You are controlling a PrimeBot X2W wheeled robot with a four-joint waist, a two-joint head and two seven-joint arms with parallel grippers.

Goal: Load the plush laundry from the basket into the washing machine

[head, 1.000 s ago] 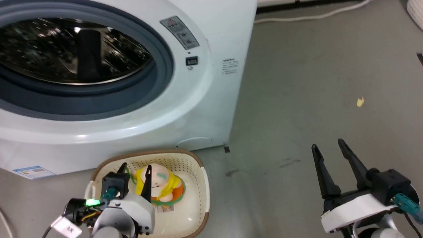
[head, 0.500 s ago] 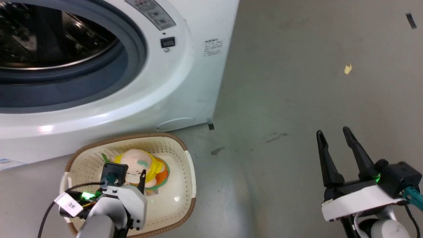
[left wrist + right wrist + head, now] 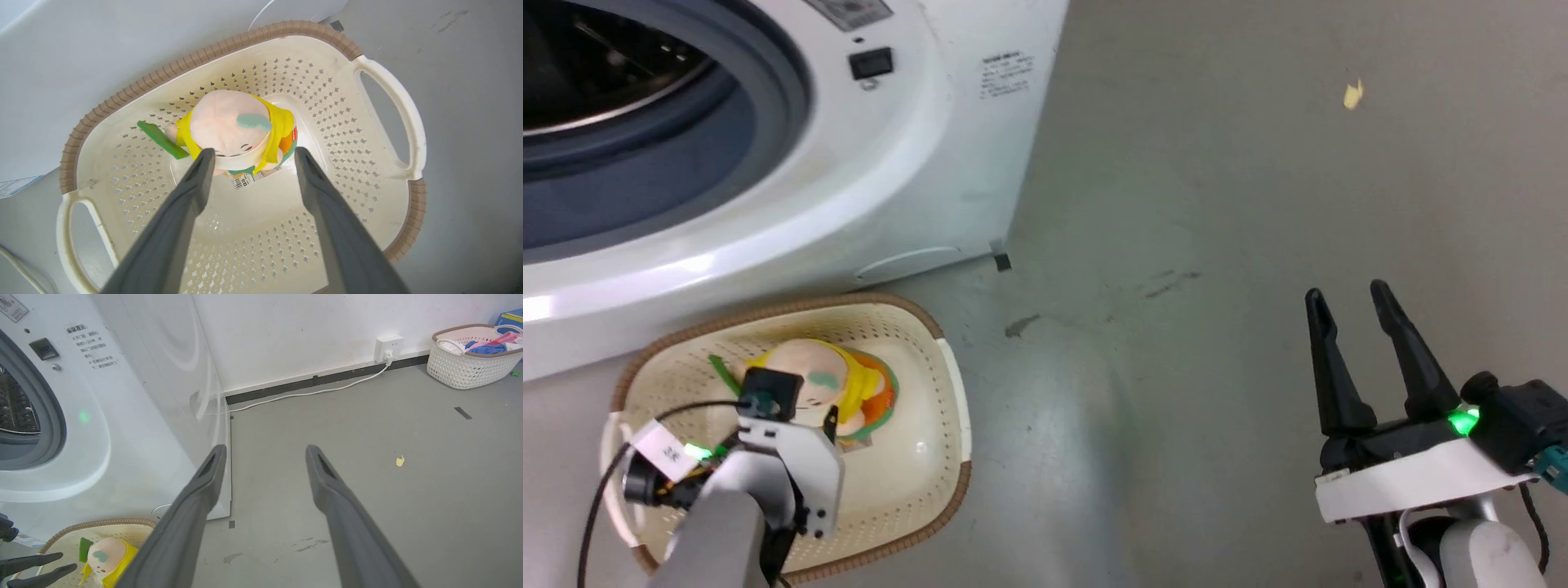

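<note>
Just beyond the parted tips of the left gripper, found the plush laundry, lying inside the basket beside the washing machine. Saw right gripper likewise spread, over the floor.

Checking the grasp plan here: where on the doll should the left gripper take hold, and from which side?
Probably the head, from above. The doll seems to sit upright in the basket, so its round head is topmost and unobstructed. The open left gripper hangs over it with fingers spread to either side, so lowering and closing across the head looks simplest.
</note>
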